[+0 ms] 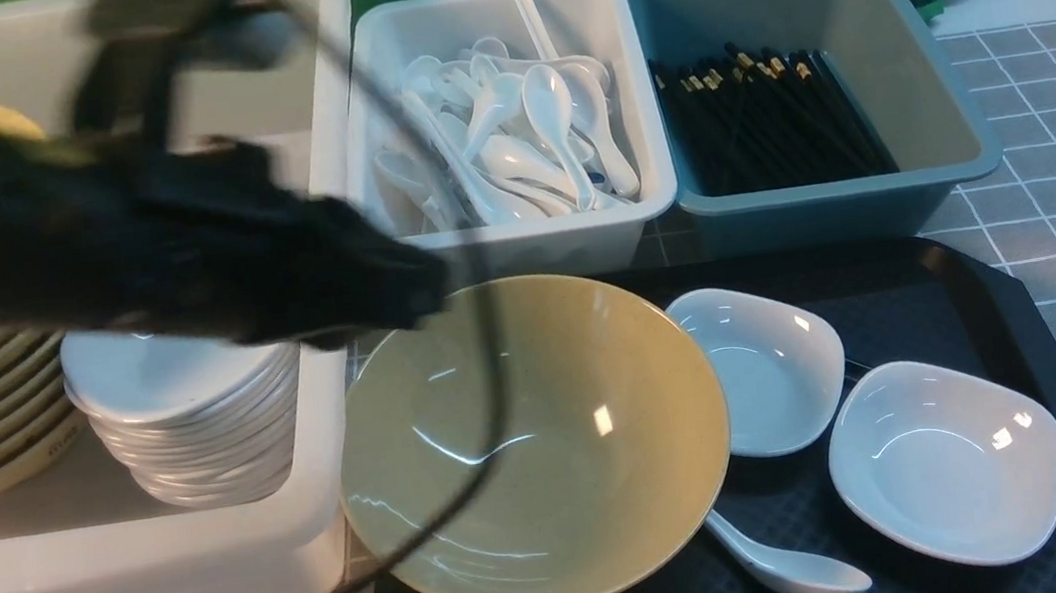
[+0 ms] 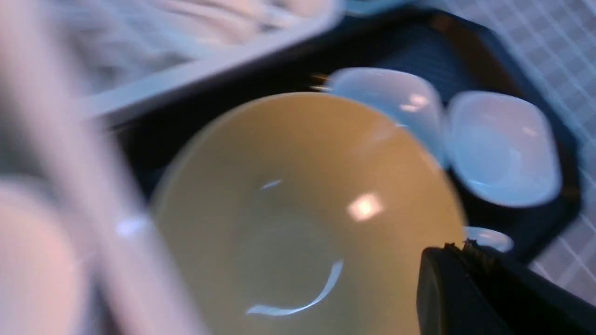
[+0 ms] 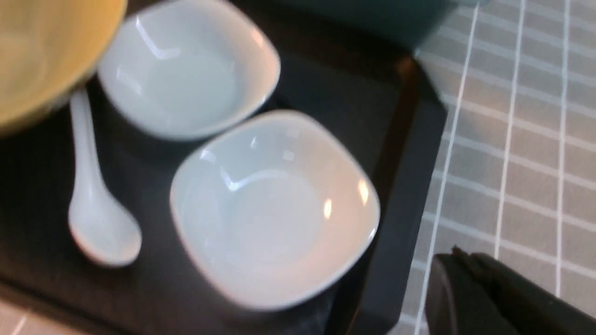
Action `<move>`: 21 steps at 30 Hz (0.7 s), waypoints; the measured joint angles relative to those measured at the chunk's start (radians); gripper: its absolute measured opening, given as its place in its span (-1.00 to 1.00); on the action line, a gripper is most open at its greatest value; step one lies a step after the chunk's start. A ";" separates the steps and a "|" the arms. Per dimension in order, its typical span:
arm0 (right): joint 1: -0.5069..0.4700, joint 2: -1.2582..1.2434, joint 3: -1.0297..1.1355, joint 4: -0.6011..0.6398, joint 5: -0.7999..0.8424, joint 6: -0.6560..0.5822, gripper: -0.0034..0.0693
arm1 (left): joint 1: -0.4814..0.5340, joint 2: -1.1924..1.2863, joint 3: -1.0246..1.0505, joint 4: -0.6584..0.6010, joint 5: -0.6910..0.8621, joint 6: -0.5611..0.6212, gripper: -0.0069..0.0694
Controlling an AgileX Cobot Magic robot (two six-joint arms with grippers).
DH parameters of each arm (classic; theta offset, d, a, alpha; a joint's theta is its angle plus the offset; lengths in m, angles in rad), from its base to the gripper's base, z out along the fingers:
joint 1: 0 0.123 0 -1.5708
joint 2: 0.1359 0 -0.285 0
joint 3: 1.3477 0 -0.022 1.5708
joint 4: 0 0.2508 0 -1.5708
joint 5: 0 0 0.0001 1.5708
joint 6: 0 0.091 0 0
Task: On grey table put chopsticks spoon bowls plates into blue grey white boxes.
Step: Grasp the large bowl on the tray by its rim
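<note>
Yellow-green bowl (image 1: 531,442) on black tray (image 1: 990,280), left fingers (image 2: 465,298) together above its rim, right fingers (image 3: 489,298) together near white plate (image 3: 274,209)

The left arm (image 1: 128,235) reaches in from the left of the front view as a blurred black shape, slanting forward and down toward the middle. The left gripper (image 2: 461,253) at its tip has both jaws pressed together with nothing between them. The right gripper (image 3: 458,263) shows only in its own wrist view, as a dark tip with jaws closed and empty.
</note>
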 joint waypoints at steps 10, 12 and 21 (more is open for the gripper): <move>0.000 0.000 0.057 0.005 -0.084 0.007 -0.80 | -0.219 0.506 -0.243 0.244 -0.033 -0.031 -0.84; 0.000 0.001 0.066 0.012 -0.088 0.007 -0.80 | -0.224 0.580 -0.261 0.255 -0.033 -0.064 -0.84; 0.000 0.001 0.066 0.044 -0.113 0.007 -0.80 | -0.264 0.665 -0.273 0.042 -0.045 -0.022 -0.84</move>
